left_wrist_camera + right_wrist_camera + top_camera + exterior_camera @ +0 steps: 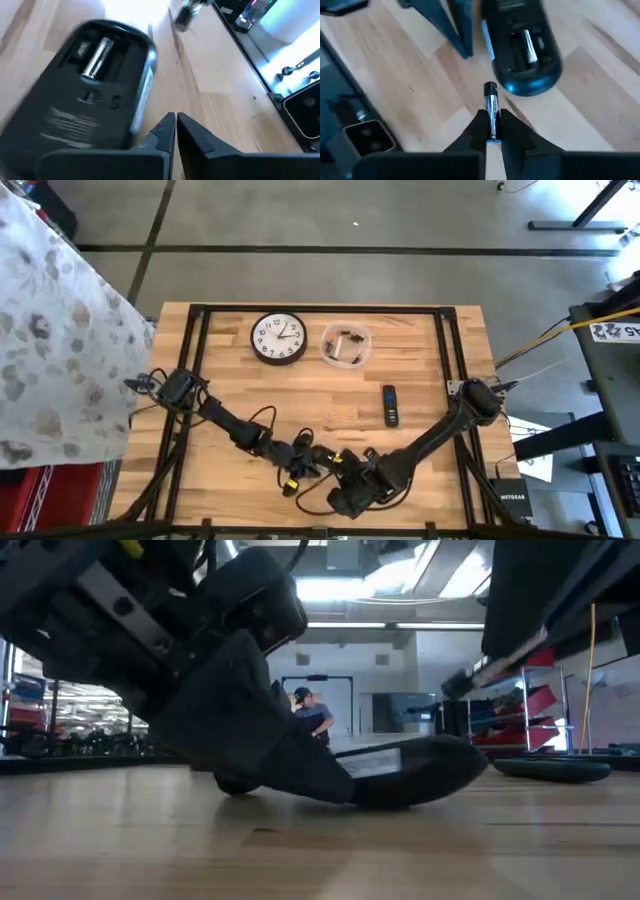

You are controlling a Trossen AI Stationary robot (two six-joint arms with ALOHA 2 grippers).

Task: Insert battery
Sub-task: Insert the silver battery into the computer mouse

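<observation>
Here the right gripper (491, 131) is clenched on a battery (490, 107), pinching its rear half so the capped end sticks out ahead of the fingertips. Just ahead of that tip lies the dark device (522, 52), a mouse-like shell turned underside up, with its battery bay open. One cell (529, 46) already sits in the bay, and an empty slot appears to lie alongside it. The held battery is close to the shell's rounded edge but not yet touching it.

The left gripper (175, 131) rests just beside the same device (87, 90), its fingers pressed together with nothing between them. It seems placed to brace the shell against sliding.

By my reading, the battery will handle as a small, stiff, smooth cylinder, light but prone to rolling or slipping in the pinch. Holding it across the middle to rear of the body, as now, leaves the leading end free to enter the slot. The device is a light plastic shell on a smooth wooden surface (420, 85), so it would likely skate away under a push unless steadied. The spring contact in the bay will resist, so the cell probably needs angling in end first and then pressing flat.
</observation>
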